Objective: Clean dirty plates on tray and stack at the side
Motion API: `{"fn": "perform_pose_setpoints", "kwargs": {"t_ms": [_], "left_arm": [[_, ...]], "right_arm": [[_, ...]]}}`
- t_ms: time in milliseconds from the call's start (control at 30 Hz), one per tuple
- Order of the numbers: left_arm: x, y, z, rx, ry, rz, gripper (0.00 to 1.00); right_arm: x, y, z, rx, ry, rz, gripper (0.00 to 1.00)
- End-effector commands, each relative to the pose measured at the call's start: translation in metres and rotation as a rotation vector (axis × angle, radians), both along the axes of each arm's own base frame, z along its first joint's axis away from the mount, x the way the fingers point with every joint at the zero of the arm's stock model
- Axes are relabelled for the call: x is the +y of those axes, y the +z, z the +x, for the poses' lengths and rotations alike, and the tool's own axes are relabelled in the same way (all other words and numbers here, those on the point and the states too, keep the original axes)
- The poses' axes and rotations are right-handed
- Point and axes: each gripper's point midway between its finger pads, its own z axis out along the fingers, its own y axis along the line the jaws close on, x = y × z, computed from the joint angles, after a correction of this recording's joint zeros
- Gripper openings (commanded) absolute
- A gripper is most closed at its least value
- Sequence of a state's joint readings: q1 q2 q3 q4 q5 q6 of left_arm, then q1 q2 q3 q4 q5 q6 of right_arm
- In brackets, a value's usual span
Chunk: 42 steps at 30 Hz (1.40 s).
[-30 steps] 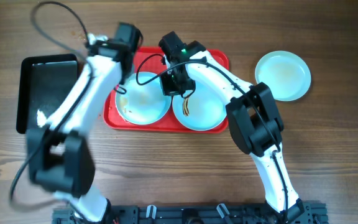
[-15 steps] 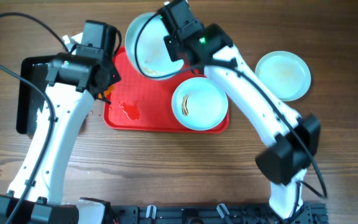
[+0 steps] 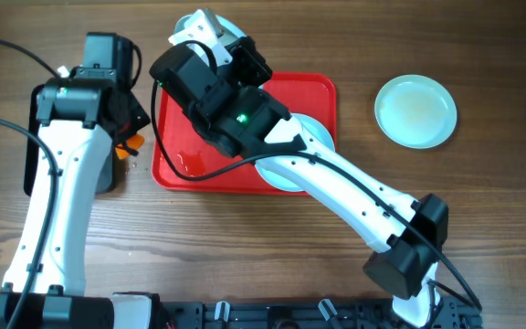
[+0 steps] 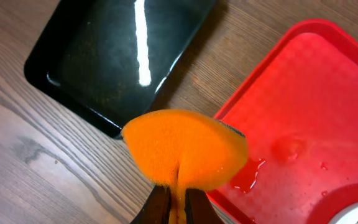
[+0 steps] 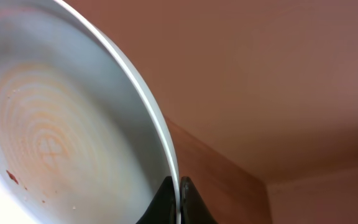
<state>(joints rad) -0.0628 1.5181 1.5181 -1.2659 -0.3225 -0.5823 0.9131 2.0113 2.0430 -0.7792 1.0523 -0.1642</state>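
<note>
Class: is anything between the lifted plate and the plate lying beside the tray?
Nothing visible. The right end effector grips the lifted plate by its rim; the side plate lies right of the tray.

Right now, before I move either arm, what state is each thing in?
red tray: flat on table, wet patch near its left end
lifted plate: off the tray, rim pinched in right fingers, brown smears on it
tray plate: on the red tray, mostly hidden under right arm
side plate: flat on table, faint smear
sponge: pinched in left fingers
black tray: flat on table, glossy
</note>
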Motion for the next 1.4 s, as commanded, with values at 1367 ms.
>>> {"fn": "perform_pose_setpoints", "kwargs": {"t_ms": [1367], "left_arm": [[-0.106, -0.132, 0.032, -0.112, -0.393, -0.269, 0.04]], "right_arm": [[0.006, -0.283, -0.029, 0.902, -0.081, 0.936, 0.04]]}}
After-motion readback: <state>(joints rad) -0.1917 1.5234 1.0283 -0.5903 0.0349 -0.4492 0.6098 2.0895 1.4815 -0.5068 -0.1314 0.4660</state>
